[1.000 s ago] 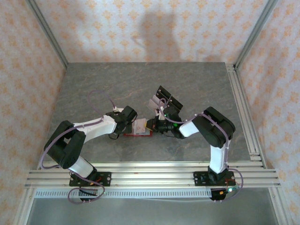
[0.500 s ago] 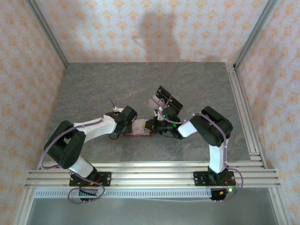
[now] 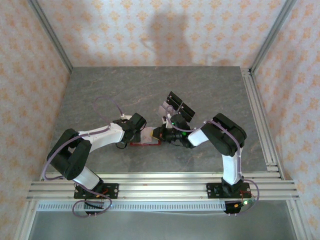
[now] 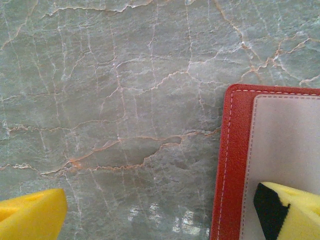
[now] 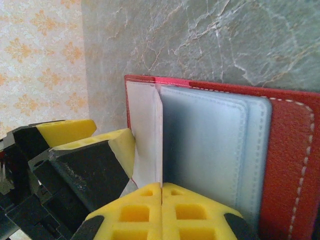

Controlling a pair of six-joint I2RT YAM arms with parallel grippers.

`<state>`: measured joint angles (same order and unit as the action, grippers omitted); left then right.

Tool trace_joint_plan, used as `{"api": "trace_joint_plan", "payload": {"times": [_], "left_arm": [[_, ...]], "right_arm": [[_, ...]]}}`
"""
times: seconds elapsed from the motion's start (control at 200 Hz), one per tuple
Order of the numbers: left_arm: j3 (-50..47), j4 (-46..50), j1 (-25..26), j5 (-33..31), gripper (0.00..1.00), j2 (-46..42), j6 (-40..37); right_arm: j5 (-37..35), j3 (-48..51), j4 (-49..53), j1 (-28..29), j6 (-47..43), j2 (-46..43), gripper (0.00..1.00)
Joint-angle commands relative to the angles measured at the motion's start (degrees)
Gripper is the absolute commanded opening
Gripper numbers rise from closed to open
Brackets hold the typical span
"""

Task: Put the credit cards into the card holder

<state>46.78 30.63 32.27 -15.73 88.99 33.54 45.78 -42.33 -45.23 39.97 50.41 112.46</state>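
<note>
The card holder (image 3: 145, 143) lies open on the table, red with a pale inside (image 4: 285, 145). My right gripper (image 5: 162, 187) is shut on the raised edge of the holder's own pale page. My left gripper (image 4: 165, 220) is open and straddles the holder's left edge. One of its yellow fingers (image 4: 295, 210) rests on the pale inside and the other hangs over bare table. That finger (image 5: 117, 142) sits just left of the raised edge in the right wrist view. From above, the two grippers (image 3: 141, 134) (image 3: 156, 134) meet over the holder.
A clear plastic rack with black cards (image 3: 176, 107) stands just behind the right gripper. Aluminium rails run along the table's right side (image 3: 260, 120) and near edge (image 3: 160, 185). Patterned walls close in the back and sides.
My right gripper has shifted a little to the left with the card holder, closer to the left gripper. The left arm has stayed put.
</note>
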Motion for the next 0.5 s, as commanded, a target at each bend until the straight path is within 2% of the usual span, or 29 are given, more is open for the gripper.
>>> {"api": "trace_joint_plan", "payload": {"times": [0.0,0.23,0.49], "left_arm": [[0.82,2.49,0.43,-2.78,0.98,-1.63,1.23],[2.70,5.05,-0.07,-3.48,0.98,0.10,1.00],[1.30,4.09,-0.04,-2.83,0.98,1.74,1.47]], "right_arm": [[-1.71,-0.58,1.77,0.46,-1.14,-0.18,0.00],[-3.91,-0.56,8.84,0.33,-6.17,-2.72,0.00],[-4.49,-0.83,11.18,-0.06,-7.81,-3.91,0.00]]}}
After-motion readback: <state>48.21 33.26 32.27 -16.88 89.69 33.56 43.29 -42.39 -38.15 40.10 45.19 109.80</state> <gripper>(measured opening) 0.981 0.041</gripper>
